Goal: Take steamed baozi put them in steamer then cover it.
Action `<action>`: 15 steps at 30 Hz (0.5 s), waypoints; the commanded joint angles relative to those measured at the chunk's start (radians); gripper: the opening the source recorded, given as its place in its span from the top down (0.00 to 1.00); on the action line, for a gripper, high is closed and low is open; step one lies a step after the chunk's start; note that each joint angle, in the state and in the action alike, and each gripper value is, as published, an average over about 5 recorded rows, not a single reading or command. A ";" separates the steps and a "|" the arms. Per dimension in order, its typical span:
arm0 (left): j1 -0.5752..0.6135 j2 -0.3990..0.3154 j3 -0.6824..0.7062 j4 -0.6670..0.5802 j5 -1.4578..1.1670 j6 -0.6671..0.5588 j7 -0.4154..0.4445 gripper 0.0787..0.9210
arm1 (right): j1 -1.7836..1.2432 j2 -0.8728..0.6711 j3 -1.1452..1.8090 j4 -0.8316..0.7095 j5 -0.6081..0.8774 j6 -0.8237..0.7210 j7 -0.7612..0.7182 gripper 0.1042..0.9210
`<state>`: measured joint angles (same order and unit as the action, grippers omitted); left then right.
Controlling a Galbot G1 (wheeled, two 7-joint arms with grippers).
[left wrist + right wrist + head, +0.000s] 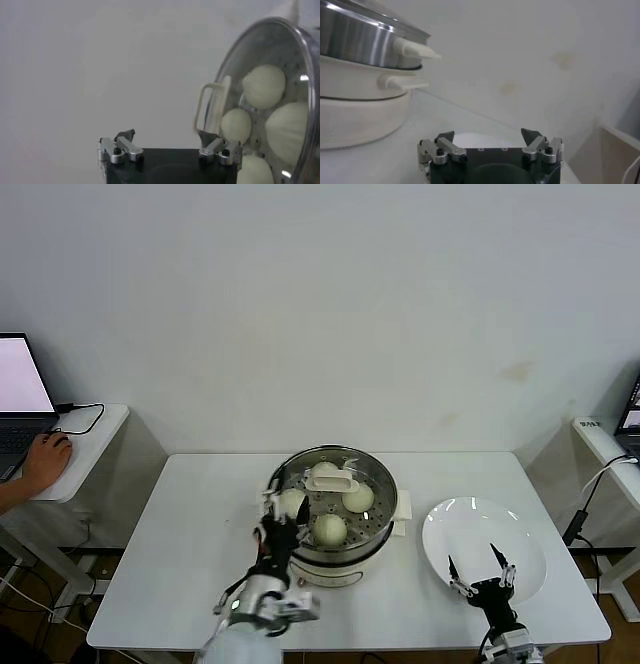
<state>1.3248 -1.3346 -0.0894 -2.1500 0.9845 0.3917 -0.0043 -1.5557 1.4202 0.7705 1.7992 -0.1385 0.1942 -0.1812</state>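
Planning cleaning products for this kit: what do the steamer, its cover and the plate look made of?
Steamer: polished stainless steel, mirror-like wall, on a matte white, probably plastic base.
Cover: clear glass, baozi visible through it, with a metal rim and an off-white, likely plastic handle.
Plate: glossy white, possibly ceramic.

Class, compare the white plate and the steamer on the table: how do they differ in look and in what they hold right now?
The steamer is a deep, shiny metal pot on a white base; the plate is flat and plain white.
The steamer holds the baozi under its glass cover; the plate holds nothing.
The left tool is at the steamer's near-left rim; the right tool hovers over the plate.
Both are round and stand on the white table.
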 commanded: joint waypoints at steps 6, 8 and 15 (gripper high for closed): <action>0.457 0.043 -0.434 -0.099 -1.178 -0.455 -0.257 0.12 | -0.107 -0.075 -0.029 0.054 0.179 0.007 -0.020 0.12; 0.502 0.044 -0.441 -0.080 -1.194 -0.478 -0.257 0.12 | -0.134 -0.078 -0.040 0.064 0.207 0.009 -0.029 0.12; 0.580 -0.001 -0.433 -0.058 -1.214 -0.514 -0.245 0.12 | -0.219 -0.089 -0.056 0.109 0.270 0.008 -0.046 0.12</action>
<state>1.6922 -1.3070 -0.4146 -2.2116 0.0710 0.0370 -0.2042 -1.6584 1.3542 0.7350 1.8584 0.0139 0.2017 -0.2100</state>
